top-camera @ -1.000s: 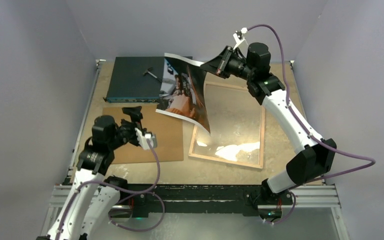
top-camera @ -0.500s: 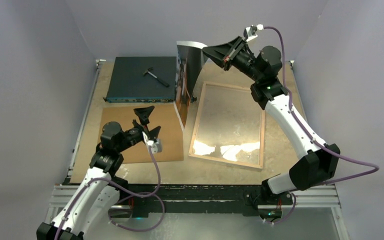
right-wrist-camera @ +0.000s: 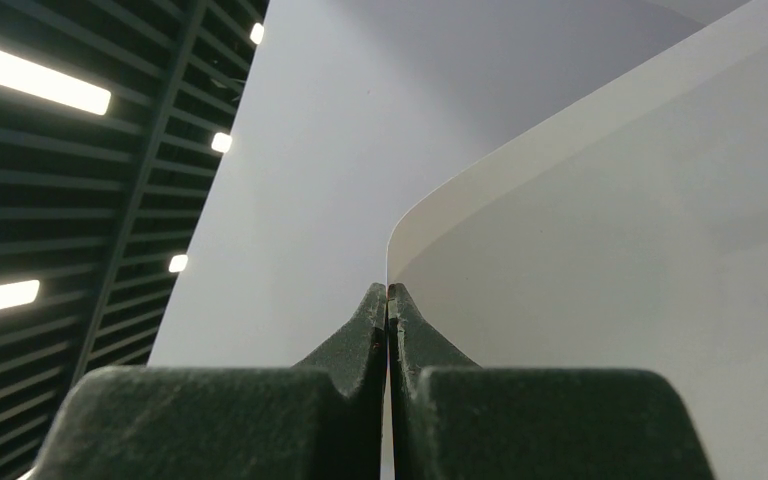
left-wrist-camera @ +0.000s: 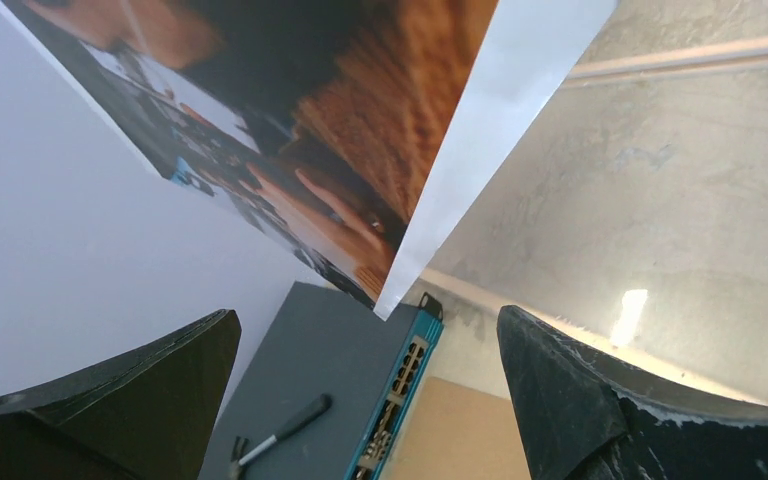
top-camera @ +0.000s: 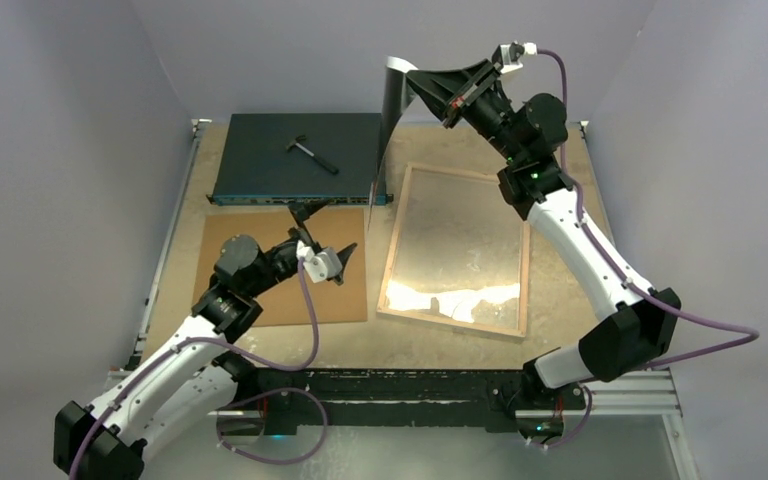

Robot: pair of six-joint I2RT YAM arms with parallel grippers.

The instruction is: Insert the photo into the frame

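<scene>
My right gripper [top-camera: 412, 78] holds the photo [top-camera: 390, 110] high over the back of the table, hanging nearly edge-on to the top camera. In the right wrist view the gripper [right-wrist-camera: 388, 291] is shut on the photo's pale back [right-wrist-camera: 610, 250] at its edge. The left wrist view shows the reddish-orange print [left-wrist-camera: 360, 130] overhead, its lower corner above the dark box. The frame [top-camera: 526, 270] lies flat on the table to the right of centre; its wood rail [left-wrist-camera: 660, 55] also shows there. My left gripper [top-camera: 326, 236] is open over the brown board, left of the frame, with nothing between its jaws [left-wrist-camera: 365, 315].
A dark flat box [top-camera: 280, 165] with ports stands at the back left, a small hammer-like tool [top-camera: 310, 152] on top. The brown backing board [top-camera: 260, 300] lies in front of it, left of the frame. Grey walls close in on both sides.
The right arm has raised and turned the photo from facing the top camera to nearly edge-on. The left arm has reached forward and right over the brown board, gripper still open.
</scene>
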